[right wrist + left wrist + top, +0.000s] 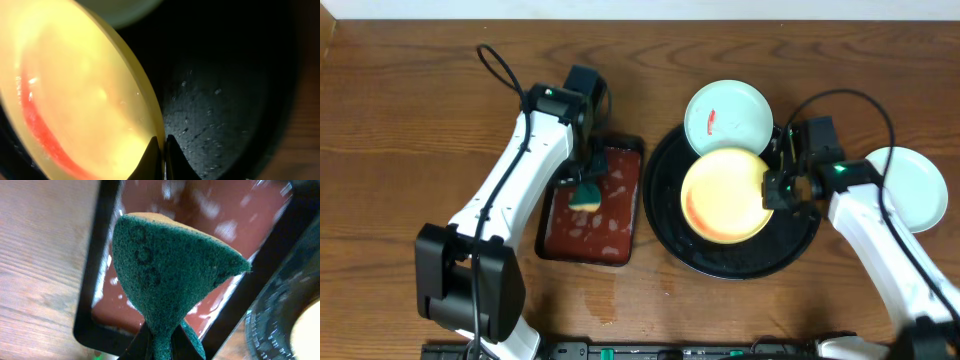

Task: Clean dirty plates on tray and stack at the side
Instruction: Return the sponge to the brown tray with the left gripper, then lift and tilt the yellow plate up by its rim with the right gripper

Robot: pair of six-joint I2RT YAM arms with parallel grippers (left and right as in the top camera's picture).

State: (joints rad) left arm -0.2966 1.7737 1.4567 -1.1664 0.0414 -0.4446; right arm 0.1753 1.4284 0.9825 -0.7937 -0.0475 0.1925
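On the black tray [740,262], center-right of the table, the yellow plate [725,195] sits over the middle, and the right gripper [772,190] is clamped narrow on its right rim. In the right wrist view the fingers [152,157] pinch that rim; the yellow plate [75,90] looks tilted over the tray floor [225,100], with a red smear [37,127] curving along its inner edge. 1 bluish-white plate [728,115] with a red smear [712,120] lies across the tray's far rim, just behind the yellow one. A 2nd pale plate [912,185] rests on bare wood at far right, partly under the right arm. The left gripper [585,183] holds a green-faced sponge [586,196] above the red-brown rectangular tray [552,238]. In the left wrist view the sponge [170,275] is squeezed at its base by the jaws, over that tray [97,270].
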